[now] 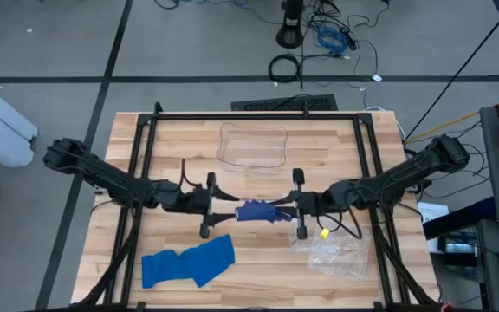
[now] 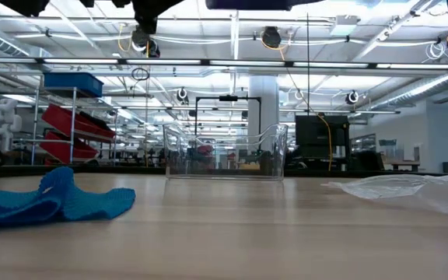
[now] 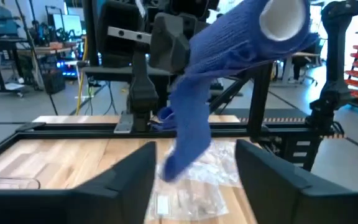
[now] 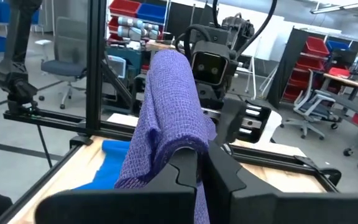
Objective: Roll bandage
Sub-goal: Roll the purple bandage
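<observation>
Two dark arms meet over the middle of the wooden table (image 1: pixel 258 186), both raised above its surface. Between them hangs the rolled blue bandage (image 1: pixel 256 211), a partly wound roll on a pale core with a loose tail drooping from it. The right gripper (image 4: pixel 199 163) has its fingers closed on the bandage, the fabric draped over and pinched between them in the right wrist view. The left gripper (image 3: pixel 194 171) faces it from the opposite side with its fingers spread apart; in the left wrist view the bandage (image 3: pixel 229 68) sits ahead of and above those fingers, and its loose tail hangs down between them. A second blue bandage (image 1: pixel 189 262) lies flat and crumpled on the table near the front edge, on the left arm's side, well apart from both grippers; the low view shows it resting on the board (image 2: pixel 49 202). A clear plastic container (image 1: pixel 252 147) stands toward the rear centre of the table. A crumpled clear plastic wrapper (image 1: pixel 336 253) lies on the right arm's side near the front, below the right gripper's position.
</observation>
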`<control>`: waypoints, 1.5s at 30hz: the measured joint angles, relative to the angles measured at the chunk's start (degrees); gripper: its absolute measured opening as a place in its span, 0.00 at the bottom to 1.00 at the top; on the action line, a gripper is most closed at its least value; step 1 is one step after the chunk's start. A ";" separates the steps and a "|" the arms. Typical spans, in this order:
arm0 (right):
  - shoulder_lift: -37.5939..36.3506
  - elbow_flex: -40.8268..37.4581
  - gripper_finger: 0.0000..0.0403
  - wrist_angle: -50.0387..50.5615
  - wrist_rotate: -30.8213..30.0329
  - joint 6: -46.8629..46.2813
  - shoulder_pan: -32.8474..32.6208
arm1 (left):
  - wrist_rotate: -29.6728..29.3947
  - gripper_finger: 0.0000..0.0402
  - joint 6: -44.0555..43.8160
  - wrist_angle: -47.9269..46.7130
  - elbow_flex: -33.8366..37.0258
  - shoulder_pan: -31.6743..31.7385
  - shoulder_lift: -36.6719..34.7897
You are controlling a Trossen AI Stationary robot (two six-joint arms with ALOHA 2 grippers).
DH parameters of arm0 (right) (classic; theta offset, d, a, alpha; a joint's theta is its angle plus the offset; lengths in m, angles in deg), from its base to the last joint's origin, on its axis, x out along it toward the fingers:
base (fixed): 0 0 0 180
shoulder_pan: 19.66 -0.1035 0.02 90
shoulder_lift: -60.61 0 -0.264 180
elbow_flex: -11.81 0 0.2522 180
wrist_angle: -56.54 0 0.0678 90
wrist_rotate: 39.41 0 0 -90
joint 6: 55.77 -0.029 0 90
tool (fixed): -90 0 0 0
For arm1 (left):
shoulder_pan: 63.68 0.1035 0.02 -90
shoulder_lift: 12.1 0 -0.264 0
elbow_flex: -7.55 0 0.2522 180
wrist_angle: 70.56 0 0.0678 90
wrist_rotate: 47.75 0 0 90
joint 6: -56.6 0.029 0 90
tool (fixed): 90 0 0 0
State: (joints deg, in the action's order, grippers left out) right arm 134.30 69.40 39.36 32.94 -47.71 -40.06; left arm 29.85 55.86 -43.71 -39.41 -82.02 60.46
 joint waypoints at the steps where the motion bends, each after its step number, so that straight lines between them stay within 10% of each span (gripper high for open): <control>1: 0.03 0.00 0.00 0.00 -0.01 0.04 -0.20 | -0.12 0.61 0.03 -0.02 -0.42 0.06 0.53; 15: 0.52 0.48 0.00 -0.11 0.02 0.20 -0.23 | -4.25 0.70 4.61 -0.60 -7.62 0.95 9.55; 19: 0.52 0.50 0.00 -0.88 -1.14 -0.32 -0.21 | -4.32 0.56 5.78 -0.65 -7.98 1.02 10.21; 26: 0.52 0.55 0.00 1.57 -10.48 -4.31 -0.23 | -4.15 0.05 5.60 -2.77 -7.99 -0.17 10.17; 45: 0.41 0.55 0.00 6.03 -33.00 10.38 -0.45 | 11.13 0.01 -20.00 -23.41 -8.01 1.46 10.11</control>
State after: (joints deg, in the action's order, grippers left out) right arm 134.71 69.95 45.39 -0.06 -37.33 -40.52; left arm 40.98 35.86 -67.11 -47.42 -80.56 70.57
